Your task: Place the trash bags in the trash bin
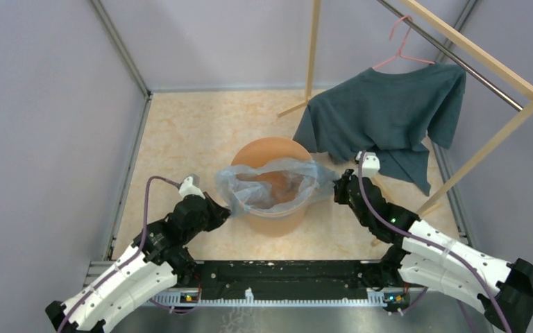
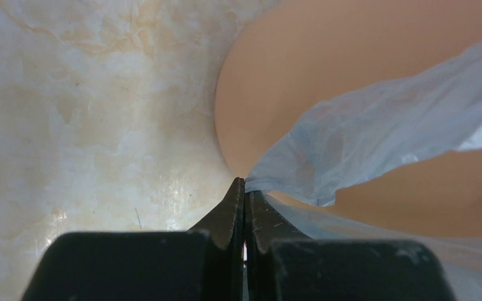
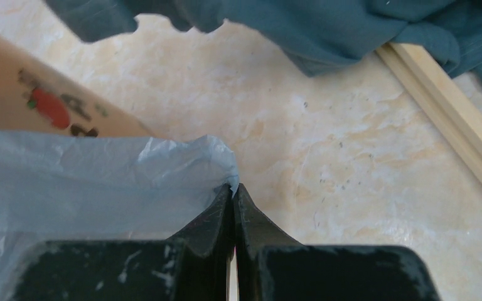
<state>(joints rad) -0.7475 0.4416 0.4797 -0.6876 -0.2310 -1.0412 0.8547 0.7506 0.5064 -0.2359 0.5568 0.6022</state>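
The orange trash bin [image 1: 275, 218] stands in the middle of the floor. The pale blue translucent trash bag [image 1: 271, 182] is stretched open over its mouth and sags inside. My left gripper [image 1: 226, 212] is shut on the bag's left edge beside the bin's left wall; the left wrist view shows the film [image 2: 376, 132] pinched at the fingertips [image 2: 245, 185] against the bin's side [image 2: 326, 56]. My right gripper [image 1: 336, 189] is shut on the bag's right edge; the right wrist view shows the film [image 3: 100, 182] pinched at the tips [image 3: 233, 188], with the bin's printed side [image 3: 50, 106] behind.
A dark teal T-shirt [image 1: 388, 114] hangs on a pink hanger [image 1: 402, 41] from a wooden rack [image 1: 500, 76] at the back right, its hem close behind my right gripper. The rack's foot [image 3: 452, 119] lies on the floor at the right. Grey walls enclose the cell.
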